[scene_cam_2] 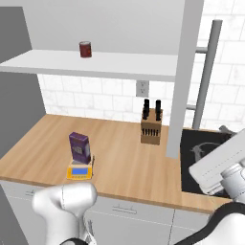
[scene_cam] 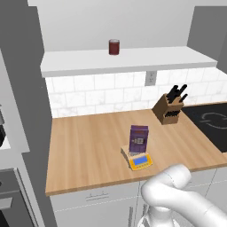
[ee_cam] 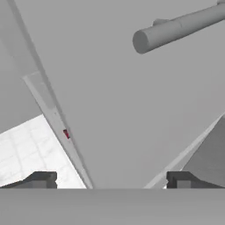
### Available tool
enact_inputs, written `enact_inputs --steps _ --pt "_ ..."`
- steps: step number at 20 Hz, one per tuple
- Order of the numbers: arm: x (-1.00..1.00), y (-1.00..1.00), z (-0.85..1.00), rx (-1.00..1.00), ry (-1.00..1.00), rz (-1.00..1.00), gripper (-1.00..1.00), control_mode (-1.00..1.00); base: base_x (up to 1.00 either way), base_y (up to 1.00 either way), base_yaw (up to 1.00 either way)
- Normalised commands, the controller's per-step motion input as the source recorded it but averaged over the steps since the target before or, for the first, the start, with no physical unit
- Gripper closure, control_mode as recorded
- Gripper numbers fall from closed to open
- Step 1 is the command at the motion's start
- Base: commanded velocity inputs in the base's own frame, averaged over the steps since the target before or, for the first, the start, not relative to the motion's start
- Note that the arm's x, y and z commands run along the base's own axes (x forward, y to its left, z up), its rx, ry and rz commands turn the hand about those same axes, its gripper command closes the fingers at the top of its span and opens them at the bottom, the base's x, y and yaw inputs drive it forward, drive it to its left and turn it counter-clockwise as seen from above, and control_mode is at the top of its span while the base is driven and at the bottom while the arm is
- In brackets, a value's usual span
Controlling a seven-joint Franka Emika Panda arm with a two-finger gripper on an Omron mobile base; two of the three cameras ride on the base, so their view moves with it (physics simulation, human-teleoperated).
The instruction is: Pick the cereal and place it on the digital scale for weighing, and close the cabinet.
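Grey cabinet door (ee_cam: 127,101) stands close in front of the gripper (ee_cam: 112,180), whose jaws gape wide and hold nothing, with the door's silver bar handle (ee_cam: 184,27) just beyond. Rigid and hinged, the door should swing shut under a flat push on its face or a grip on that slick bar. Farther off, well apart from the gripper, the cereal (scene_cam: 138,138), a light stiff carton, already stands upright on the digital scale (scene_cam: 141,161) on the wooden counter (scene_cam: 84,150).

Cereal (scene_cam_2: 80,147) upright on digital scale (scene_cam_2: 79,171).
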Motion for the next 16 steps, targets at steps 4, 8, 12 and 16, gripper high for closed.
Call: enact_inputs --steps 4,8,12,16 --pt "0.53 0.31 0.15 0.01 -0.02 0.06 -1.0 -1.0 0.0 0.0 0.0" --pt "0.54 0.59 0.07 0.0 -0.07 0.07 -1.0 -1.0 0.0 0.0 0.0" --pt "0.06 0.79 0.45 0.06 -0.28 0.04 -1.0 -1.0 0.0 0.0 0.0" --pt "-0.05 0.97 0.71 0.02 -0.43 0.02 -1.0 -1.0 0.0 0.0 0.0"
